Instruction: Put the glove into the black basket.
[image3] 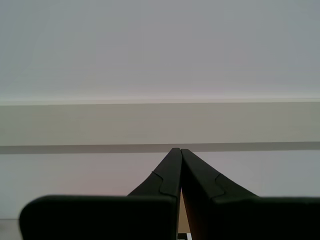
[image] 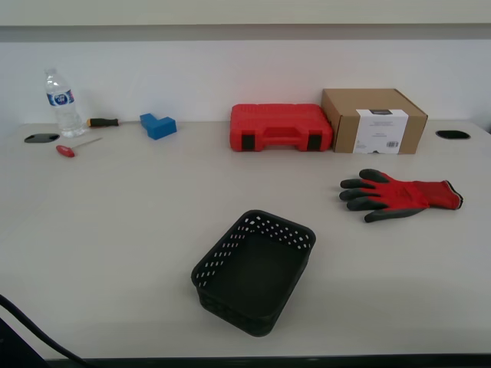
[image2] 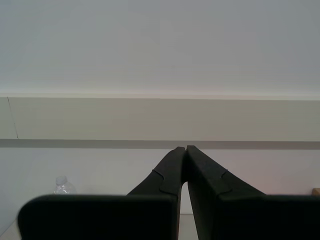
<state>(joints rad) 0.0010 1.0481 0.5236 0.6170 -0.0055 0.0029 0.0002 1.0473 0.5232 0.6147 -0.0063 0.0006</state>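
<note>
The red glove [image: 403, 194] with dark grey fingers lies flat on the table at the exterior view's right, fingers pointing toward the exterior view's left. The black basket [image: 255, 271] with lattice sides stands empty near the table's front edge, apart from the glove. Neither gripper shows in the exterior view. My first gripper [image3: 176, 151] is shut with nothing between its jaws and faces the wall. My second gripper [image2: 185, 149] is shut and empty too, facing the wall; neither the glove nor the basket shows in the wrist views.
A red tool case [image: 280, 127] and a cardboard box [image: 374, 120] stand at the back. A water bottle [image: 61, 103], a screwdriver [image: 102, 122], a blue block [image: 158, 125] and a red-handled tool [image: 74, 147] lie at the back left. A dark cable [image: 31, 331] crosses the bottom left corner.
</note>
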